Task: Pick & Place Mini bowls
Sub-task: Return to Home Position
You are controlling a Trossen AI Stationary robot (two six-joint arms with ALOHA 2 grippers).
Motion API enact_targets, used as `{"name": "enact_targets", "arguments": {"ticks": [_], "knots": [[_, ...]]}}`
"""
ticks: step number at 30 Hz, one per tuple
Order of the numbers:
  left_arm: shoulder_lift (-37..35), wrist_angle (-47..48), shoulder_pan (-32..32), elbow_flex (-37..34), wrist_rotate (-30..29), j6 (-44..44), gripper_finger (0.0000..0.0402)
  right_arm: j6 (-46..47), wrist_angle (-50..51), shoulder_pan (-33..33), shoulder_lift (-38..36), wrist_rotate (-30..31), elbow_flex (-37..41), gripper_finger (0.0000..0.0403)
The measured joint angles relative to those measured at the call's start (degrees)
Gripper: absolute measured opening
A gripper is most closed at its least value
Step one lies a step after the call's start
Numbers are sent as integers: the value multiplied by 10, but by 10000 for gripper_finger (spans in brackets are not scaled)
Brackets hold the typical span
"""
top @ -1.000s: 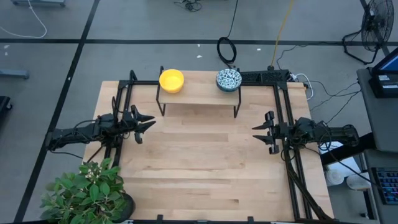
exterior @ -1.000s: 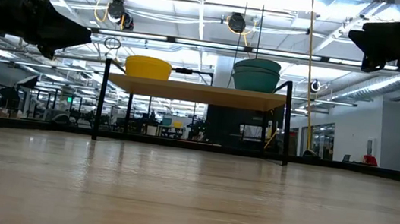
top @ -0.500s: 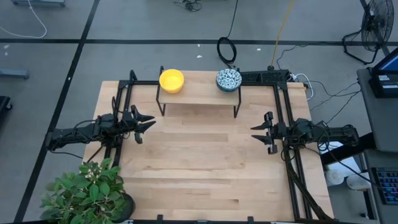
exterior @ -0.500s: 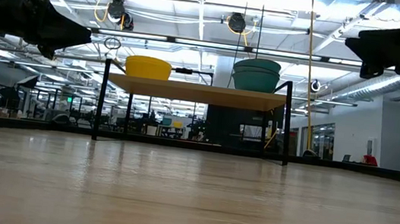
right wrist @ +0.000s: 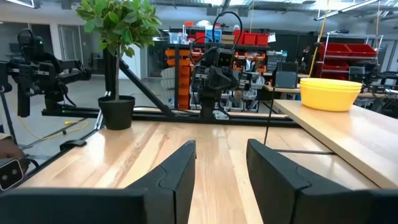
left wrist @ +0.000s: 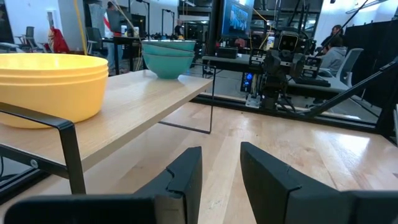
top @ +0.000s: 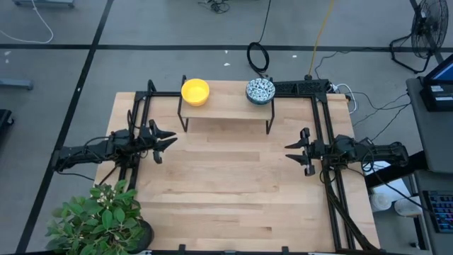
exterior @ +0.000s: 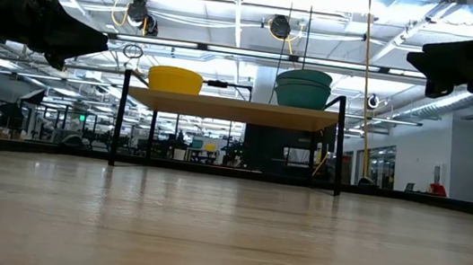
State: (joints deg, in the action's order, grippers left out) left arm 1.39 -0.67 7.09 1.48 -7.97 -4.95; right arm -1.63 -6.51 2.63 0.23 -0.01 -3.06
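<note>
A stack of plain yellow mini bowls [top: 195, 91] and a stack of blue-green patterned mini bowls [top: 260, 91] rest on their bases on a small raised wooden shelf [top: 226, 108] at the table's far edge. The low view shows the yellow stack [exterior: 175, 80] and the patterned stack [exterior: 303, 88] side by side on the shelf top. My left gripper [top: 168, 139] hovers open above the table's left side, and the yellow stack [left wrist: 50, 84] is in its wrist view. My right gripper [top: 290, 149] hovers open above the right side and sees the yellow stack [right wrist: 329, 93] too. Neither touches anything.
The shelf stands on thin black metal legs [exterior: 119, 118] with open room beneath. Black frame rails [top: 322, 120] run along the table's left and right sides. A potted plant [top: 95, 216] stands at the near left corner. Bare wood [top: 226, 184] lies between the arms.
My right gripper has crept slightly toward the table's left and dipped a little. A person seen at the room's right edge in the low view has gone out of view.
</note>
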Motion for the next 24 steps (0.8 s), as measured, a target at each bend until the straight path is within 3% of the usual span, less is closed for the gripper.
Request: {"name": "enact_targets", "arguments": {"ticks": [9, 24], "knots": [[0, 0, 0, 0, 0, 0, 113, -8, 1, 0, 0, 0, 0, 119], [0, 0, 0, 0, 0, 0, 113, -22, 12, 0, 0, 0, 1, 9]]}}
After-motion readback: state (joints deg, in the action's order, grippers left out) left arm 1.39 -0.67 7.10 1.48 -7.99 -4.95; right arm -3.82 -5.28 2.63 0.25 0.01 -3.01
